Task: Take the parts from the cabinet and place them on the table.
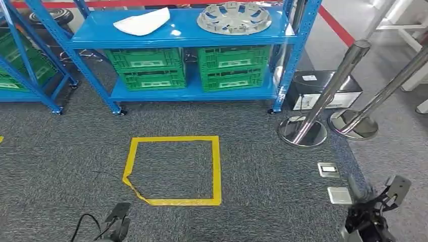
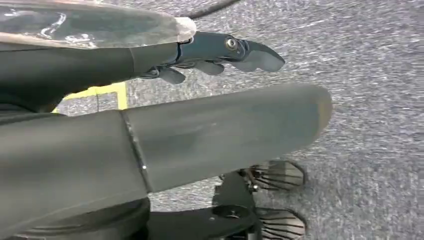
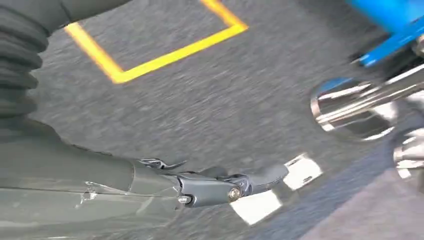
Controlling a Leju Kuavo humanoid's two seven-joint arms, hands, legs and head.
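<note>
Ahead, a silver wheel cover point(image 1: 234, 17) and a white part point(image 1: 142, 22) lie apart on the top shelf of the blue cabinet point(image 1: 192, 91), above green crates point(image 1: 146, 68). My left hand point(image 2: 220, 55) and right hand point(image 3: 220, 187) hang low over grey carpet, fingers apart and holding nothing. Yellow tape square point(image 1: 174, 170) lies before me.

Left hand point(image 2: 220, 55): dark blue-grey fingers point(image 2: 260, 56), a round silver screw at one pivot, thick smooth grey thumb. Clear glossy film over its grey cover. Right hand point(image 3: 225, 187): same build, silver screws, black ribbed sleeve behind it. Black cable near left hand.
</note>
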